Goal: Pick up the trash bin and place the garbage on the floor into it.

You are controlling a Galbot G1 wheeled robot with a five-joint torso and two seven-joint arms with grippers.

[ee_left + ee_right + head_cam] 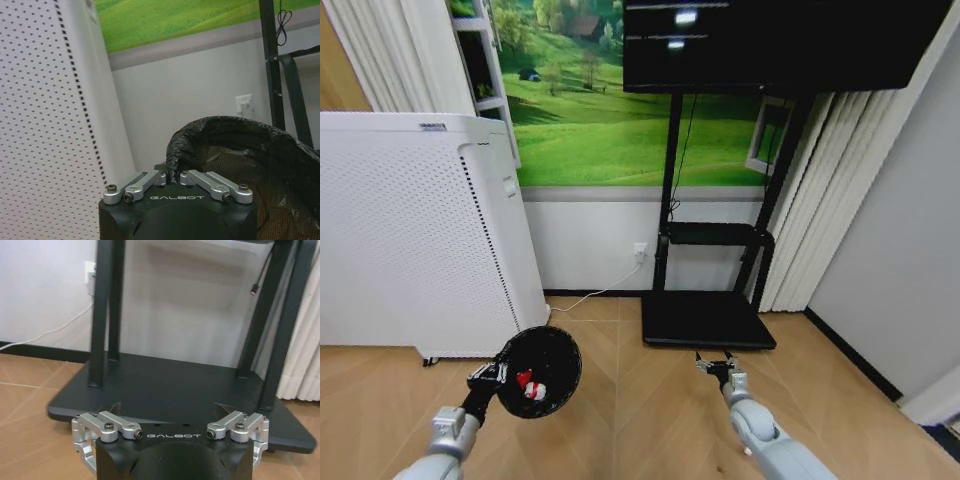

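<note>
The trash bin, small, black and lined with a black bag, hangs above the wooden floor at the lower left of the head view. My left gripper is shut on its near rim. Inside the bin lies red-and-white garbage. In the left wrist view the left gripper pinches the crinkled bag at the rim of the trash bin. My right gripper is open and holds nothing, hovering over the floor just before the stand's base. The right wrist view shows the right gripper with its jaws wide apart.
A large white perforated appliance stands close on the left. A black TV stand with a flat base plate stands ahead, under a dark screen. A white cable runs from a wall socket. Curtains hang on the right.
</note>
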